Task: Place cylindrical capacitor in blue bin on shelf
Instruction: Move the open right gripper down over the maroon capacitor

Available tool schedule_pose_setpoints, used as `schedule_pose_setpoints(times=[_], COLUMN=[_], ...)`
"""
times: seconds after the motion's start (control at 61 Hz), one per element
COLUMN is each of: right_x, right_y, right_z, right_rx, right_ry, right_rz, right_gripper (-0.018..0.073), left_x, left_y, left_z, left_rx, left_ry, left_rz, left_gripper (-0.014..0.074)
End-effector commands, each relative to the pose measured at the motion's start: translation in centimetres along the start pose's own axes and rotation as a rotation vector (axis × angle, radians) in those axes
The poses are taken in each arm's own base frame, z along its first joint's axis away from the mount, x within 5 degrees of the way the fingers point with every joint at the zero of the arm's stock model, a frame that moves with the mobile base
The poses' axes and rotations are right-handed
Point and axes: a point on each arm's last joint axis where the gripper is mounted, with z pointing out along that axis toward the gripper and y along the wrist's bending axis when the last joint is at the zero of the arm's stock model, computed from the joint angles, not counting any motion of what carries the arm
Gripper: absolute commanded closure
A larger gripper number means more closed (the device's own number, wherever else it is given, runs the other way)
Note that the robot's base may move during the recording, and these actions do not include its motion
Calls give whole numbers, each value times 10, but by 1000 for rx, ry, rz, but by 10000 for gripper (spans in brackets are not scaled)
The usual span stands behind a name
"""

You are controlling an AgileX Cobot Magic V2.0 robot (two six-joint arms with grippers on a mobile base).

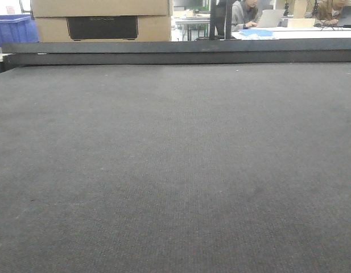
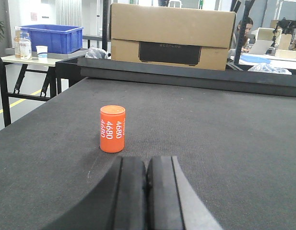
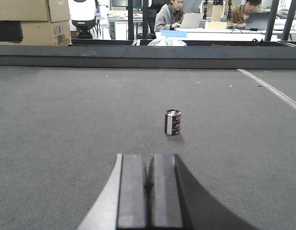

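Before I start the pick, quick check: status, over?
Left gripper shut, empty. Right gripper shut, empty. Dark capacitor upright ahead of it, nothing between.

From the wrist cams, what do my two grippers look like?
Left gripper: two black matte pads with square tips on dark grey finger bodies. Right gripper: square-ended black pads, one finger edged pale grey. No cables or markings show.
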Motion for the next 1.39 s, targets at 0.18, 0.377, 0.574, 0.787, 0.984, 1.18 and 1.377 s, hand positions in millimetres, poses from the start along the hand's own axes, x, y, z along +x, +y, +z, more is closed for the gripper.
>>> schedule_pose_setpoints(times=[0.18, 0.377, 0.574, 0.787, 0.984, 1.18, 1.377], right_x=[-2, -2, -2, -5, -18, -24, -27], right_y=[0, 0, -1, -1, -1, -1, -1], right_z=[0, 0, 0, 0, -2, -3, -4], right_rx=[4, 4, 7, 11, 17, 19, 19], right_ry=[-24, -24, -24, -60, -197, -263, -264], right_rz=[-8, -8, -30, -51, -58, -58, -51], right_gripper=[721, 721, 721, 721, 721, 721, 721], left_x=[-2, -2, -7, -15, -18, -30, -61], left_y=[0, 0, -1, -1, -2, -2, -3], left_z=[0, 0, -1, -2, -2, -4, -6], left_rx=[7, 7, 11, 17, 19, 20, 18], left_ry=[-18, -20, -71, -160, -197, -223, -227], left_rz=[-4, -4, -4, -4, -4, -4, 5], left_gripper=[707, 707, 707, 707, 707, 707, 707])
